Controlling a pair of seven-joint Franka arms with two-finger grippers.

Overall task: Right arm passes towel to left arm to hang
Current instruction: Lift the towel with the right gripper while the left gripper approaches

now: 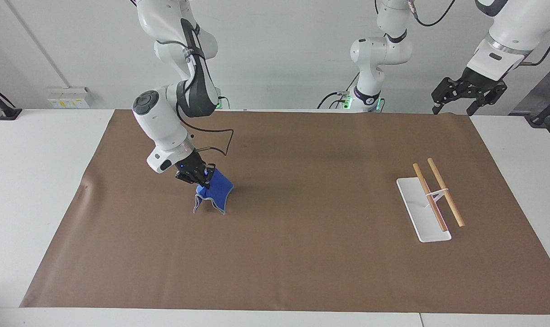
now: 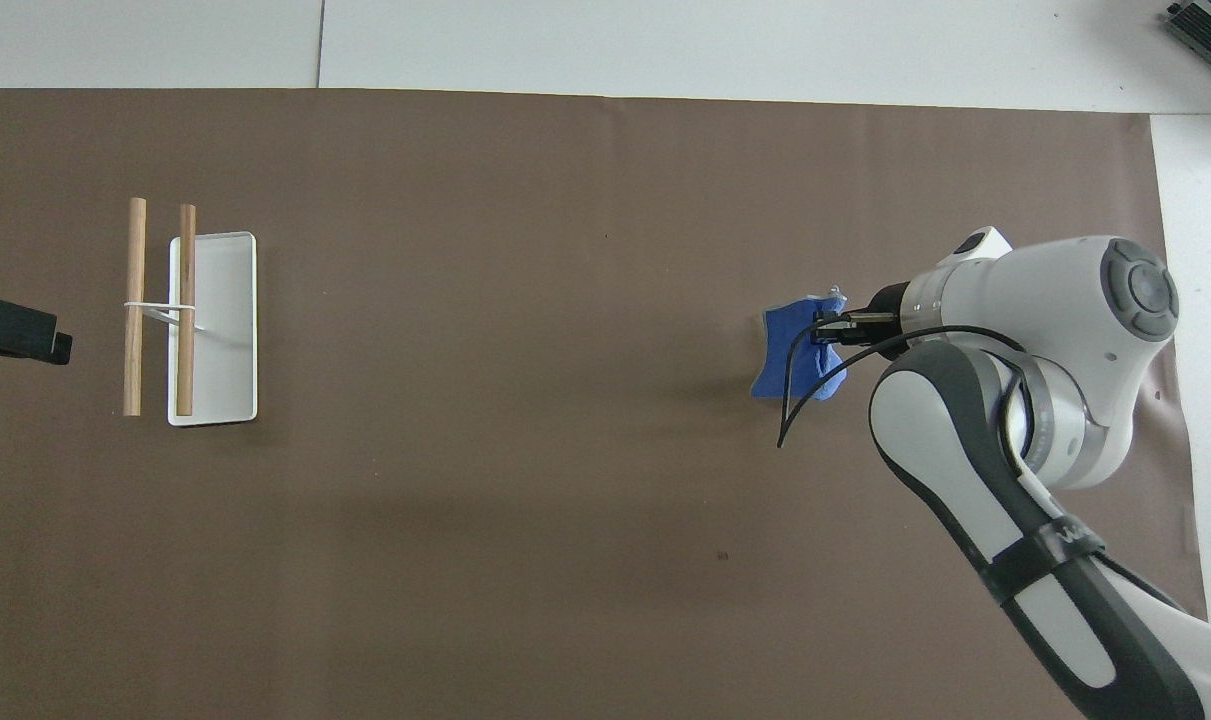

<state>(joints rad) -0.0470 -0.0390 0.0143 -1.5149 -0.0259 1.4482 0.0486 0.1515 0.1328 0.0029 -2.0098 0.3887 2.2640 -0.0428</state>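
The right gripper (image 1: 201,178) has its jaws pinching the towel's (image 1: 213,194) top edge – cloth droops toward 5 o'clock over the brown mat (image 1: 302,254) – while the left gripper (image 1: 466,93), fingers spread, waits up high.

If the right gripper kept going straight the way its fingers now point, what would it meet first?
The right gripper slants downward, shut on the towel. Going on, the hanging towel would likely press into the brown table mat first; nothing else seems to lie in that line.
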